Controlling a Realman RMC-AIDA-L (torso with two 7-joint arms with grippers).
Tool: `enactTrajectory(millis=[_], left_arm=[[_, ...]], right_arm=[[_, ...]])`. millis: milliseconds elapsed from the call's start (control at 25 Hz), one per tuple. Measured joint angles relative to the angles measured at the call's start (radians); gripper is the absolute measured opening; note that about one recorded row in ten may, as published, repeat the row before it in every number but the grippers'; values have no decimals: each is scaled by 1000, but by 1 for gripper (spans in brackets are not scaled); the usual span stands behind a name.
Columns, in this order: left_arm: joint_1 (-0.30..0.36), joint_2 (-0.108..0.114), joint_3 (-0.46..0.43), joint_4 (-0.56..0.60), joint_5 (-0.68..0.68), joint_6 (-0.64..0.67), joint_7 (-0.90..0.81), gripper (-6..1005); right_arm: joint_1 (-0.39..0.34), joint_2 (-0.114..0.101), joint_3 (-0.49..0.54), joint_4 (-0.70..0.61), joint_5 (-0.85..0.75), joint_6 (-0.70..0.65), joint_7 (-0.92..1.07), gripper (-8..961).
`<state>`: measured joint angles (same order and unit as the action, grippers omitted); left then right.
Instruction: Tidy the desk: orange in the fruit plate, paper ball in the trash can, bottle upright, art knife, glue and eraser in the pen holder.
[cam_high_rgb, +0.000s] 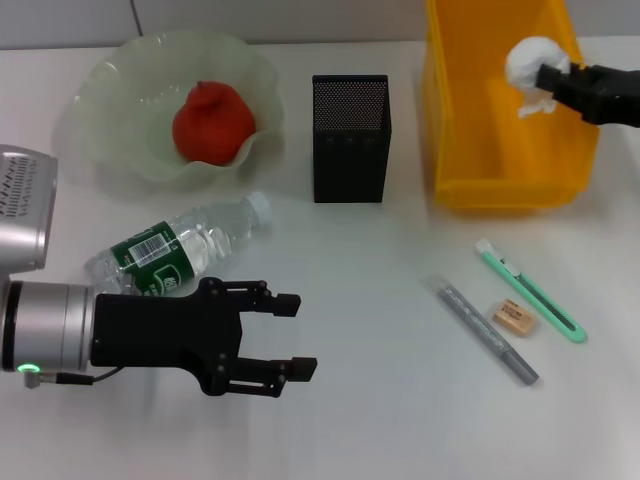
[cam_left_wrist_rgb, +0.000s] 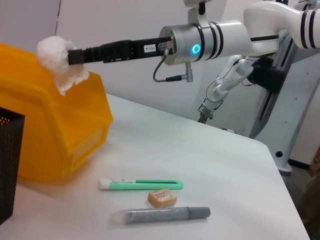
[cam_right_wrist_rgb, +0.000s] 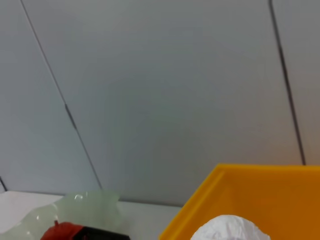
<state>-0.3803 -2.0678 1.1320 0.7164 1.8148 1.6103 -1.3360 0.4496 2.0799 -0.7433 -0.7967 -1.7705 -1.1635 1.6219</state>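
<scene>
Nearest on the bench (cam_high_rgb: 380, 420), the left tool (cam_high_rgb: 290, 335) hovers with fingers spread beside the lying water bottle (cam_high_rgb: 180, 250); glue pen (cam_high_rgb: 483, 329), eraser (cam_high_rgb: 514, 317) and art knife (cam_high_rgb: 530, 290) lie further right; beyond, the right tool (cam_high_rgb: 553, 82) clamps the paper ball (cam_high_rgb: 530, 62) over the yellow bin (cam_high_rgb: 500, 150).

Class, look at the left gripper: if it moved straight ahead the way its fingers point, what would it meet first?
The left gripper points across the bare table towards the grey glue stick, probably the first thing met, though height is unclear.
</scene>
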Motion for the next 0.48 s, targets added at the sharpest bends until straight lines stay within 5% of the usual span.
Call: enactTrajectory(millis=[280, 480], left_arm=[[0, 0, 0, 0, 0, 0, 0, 769], [-2, 1, 0, 2, -3, -1, 0, 769]], right_arm=[[11, -2, 1, 9, -4, -2, 7, 259], [12, -2, 3, 8, -5, 3, 7, 375]])
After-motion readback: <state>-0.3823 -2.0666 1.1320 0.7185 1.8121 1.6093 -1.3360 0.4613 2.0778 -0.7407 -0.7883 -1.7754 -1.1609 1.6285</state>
